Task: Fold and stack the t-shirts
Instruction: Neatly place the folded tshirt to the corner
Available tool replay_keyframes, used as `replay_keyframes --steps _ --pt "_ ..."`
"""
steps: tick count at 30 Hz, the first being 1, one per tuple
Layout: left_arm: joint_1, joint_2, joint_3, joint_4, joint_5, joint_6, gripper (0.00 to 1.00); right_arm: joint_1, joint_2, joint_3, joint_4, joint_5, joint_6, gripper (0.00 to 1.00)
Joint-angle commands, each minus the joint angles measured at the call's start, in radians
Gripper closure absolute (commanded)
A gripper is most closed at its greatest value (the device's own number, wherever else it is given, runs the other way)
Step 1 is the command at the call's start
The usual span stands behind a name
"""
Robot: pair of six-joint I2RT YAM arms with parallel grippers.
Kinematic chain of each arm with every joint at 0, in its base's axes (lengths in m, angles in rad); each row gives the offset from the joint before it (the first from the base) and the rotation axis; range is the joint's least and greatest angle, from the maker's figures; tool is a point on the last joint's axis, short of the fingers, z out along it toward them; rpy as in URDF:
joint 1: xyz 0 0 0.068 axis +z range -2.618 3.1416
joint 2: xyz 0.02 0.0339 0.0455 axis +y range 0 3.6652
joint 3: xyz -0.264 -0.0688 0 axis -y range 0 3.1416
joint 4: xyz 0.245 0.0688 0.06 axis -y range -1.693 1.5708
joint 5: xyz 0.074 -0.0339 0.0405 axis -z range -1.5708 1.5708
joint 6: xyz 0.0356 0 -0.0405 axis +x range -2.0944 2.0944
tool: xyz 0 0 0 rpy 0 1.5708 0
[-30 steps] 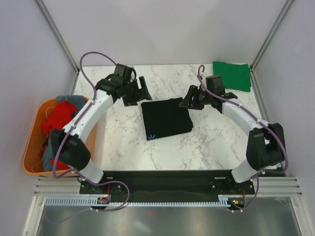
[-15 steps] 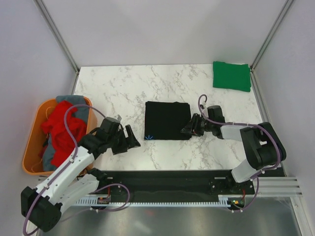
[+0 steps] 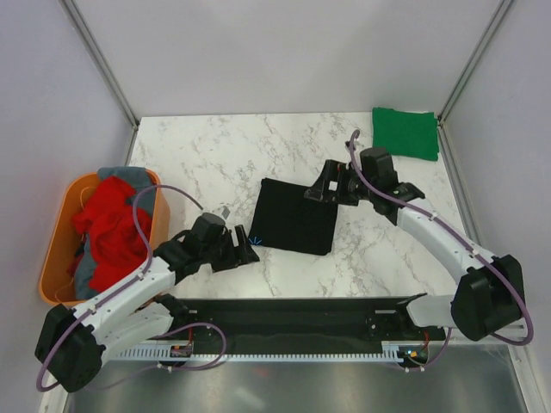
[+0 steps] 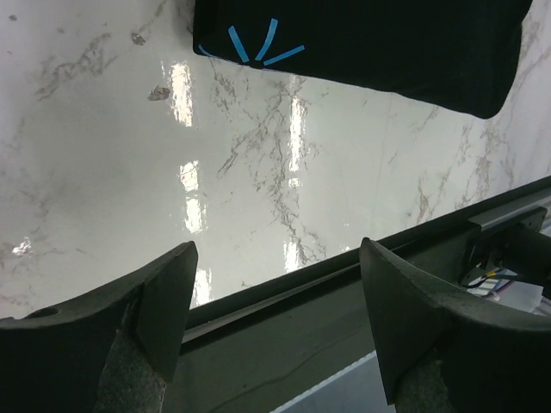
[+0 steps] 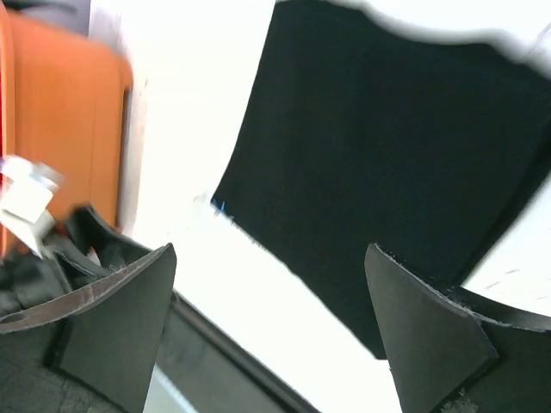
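A folded black t-shirt [image 3: 294, 217] with a small blue mark at its near left corner lies mid-table, turned slightly askew; it also shows in the left wrist view [image 4: 370, 39] and the right wrist view [image 5: 387, 163]. A folded bright green t-shirt [image 3: 405, 132] lies at the far right corner. A red t-shirt [image 3: 110, 228] and a grey t-shirt [image 3: 131, 177] are heaped in the orange tub [image 3: 53, 249]. My left gripper [image 3: 243, 250] is open and empty, just left of the black shirt's near corner. My right gripper [image 3: 322, 188] is open and empty over the shirt's far right corner.
The orange tub stands off the table's left edge. Metal frame posts rise at the far corners. The black base rail [image 3: 293, 311] runs along the near edge, also seen in the left wrist view [image 4: 344, 284].
The black shirt has turned and shifted slightly. My right gripper moved from the shirt's right edge up to its far right corner. My left gripper moved right, closer to the shirt's near left corner.
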Motion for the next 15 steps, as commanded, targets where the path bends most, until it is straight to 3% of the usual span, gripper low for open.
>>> replay_keyframes --steps 1,6,15 --pt "-0.037 0.048 -0.049 0.203 -0.038 -0.031 0.17 -0.052 0.03 0.096 -0.22 0.148 -0.136 0.02" --pt "-0.071 0.059 -0.174 0.372 -0.096 -0.054 0.17 -0.137 0.162 0.162 -0.235 0.128 -0.213 0.02" --pt "-0.071 0.042 -0.209 0.422 -0.126 -0.067 0.16 -0.174 0.363 0.167 -0.137 0.16 -0.249 0.02"
